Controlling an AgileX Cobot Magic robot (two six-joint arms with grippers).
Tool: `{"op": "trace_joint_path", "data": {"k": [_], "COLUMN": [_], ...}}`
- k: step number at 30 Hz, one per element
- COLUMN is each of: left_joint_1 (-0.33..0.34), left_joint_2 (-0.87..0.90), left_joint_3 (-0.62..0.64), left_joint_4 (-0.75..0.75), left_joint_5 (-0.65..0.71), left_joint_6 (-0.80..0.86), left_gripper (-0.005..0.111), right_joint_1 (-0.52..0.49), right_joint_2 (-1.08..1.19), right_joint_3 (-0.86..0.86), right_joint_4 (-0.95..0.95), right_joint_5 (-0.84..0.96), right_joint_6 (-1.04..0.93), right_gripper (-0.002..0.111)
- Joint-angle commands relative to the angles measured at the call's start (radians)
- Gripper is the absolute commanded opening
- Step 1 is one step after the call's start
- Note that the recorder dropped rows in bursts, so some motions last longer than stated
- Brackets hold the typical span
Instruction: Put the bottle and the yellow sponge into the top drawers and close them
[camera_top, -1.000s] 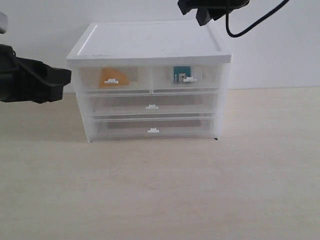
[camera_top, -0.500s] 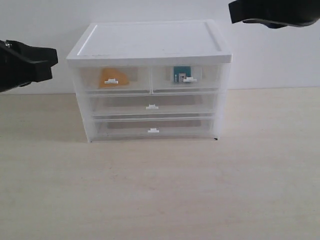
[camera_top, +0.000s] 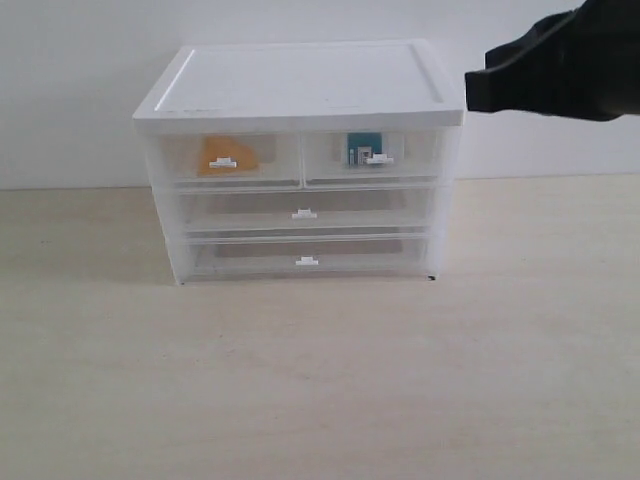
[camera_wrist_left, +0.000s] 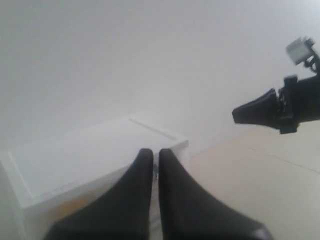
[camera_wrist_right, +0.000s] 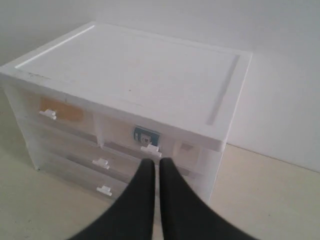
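The yellow sponge (camera_top: 228, 155) lies in the cabinet's upper left compartment and the bottle (camera_top: 360, 148) in the upper right one. Both show as colour through the translucent fronts of the top drawers (camera_top: 280, 165). Those fronts sit flush with the face of the cabinet (camera_top: 300, 90), level with the two full-width drawers (camera_top: 360, 215) beneath them, so I judge both are pushed home and nothing is left to stow. The cabinet stands alone on the worktop (camera_top: 320, 380). I think that is why neither of my arms is near its front: there is no handle left to push.

My right pincer (camera_wrist_right: 153, 165) hangs above and in front of the cabinet's right front corner. Its camera looks down over the lid and the bottle's drawer tab. Its two fingers are pressed together with only a thin seam between them; they pinch nothing and touch nothing. From the exterior view it shows as a dark shape beside the cabinet's upper right edge, apart from it.

My left pincer (camera_wrist_left: 155, 155) is out of the exterior view altogether. Its own camera shows it raised above the cabinet's lid, looking across it toward my right arm (camera_wrist_left: 280, 107). Its fingers are likewise pressed together tip to tip, empty, and clear of the lid.
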Motion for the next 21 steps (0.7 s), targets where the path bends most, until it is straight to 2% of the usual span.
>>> {"op": "trace_joint_path", "data": {"k": [1, 4, 9, 12, 21], "left_joint_1": [0.001, 0.001, 0.001, 0.001, 0.001], "left_joint_2": [-0.221, -0.356, -0.524, -0.538, -0.538], "left_joint_3": [0.118, 0.184, 0.269, 0.309, 0.338], "left_joint_4": [0.011, 0.011, 0.009, 0.009, 0.012], "left_joint_5": [0.112, 0.137, 0.099, 0.082, -0.167], "left_joint_6": [-0.046, -0.065, -0.103, -0.103, -0.103], "left_gripper": [0.004, 0.004, 0.004, 0.004, 0.004], "right_joint_1": [-0.003, -0.003, -0.003, -0.003, -0.003], "right_joint_2": [-0.005, -0.005, -0.005, -0.005, -0.058], "right_joint_3": [0.06, 0.086, 0.096, 0.1, 0.25], "right_joint_4": [-0.006, -0.006, -0.006, -0.006, 0.018], "right_joint_5": [-0.074, -0.1, -0.086, -0.074, -0.274], "right_joint_6": [-0.011, -0.011, -0.011, -0.011, 0.008], "right_gripper": [0.0, 0.0, 0.0, 0.0, 0.0]}}
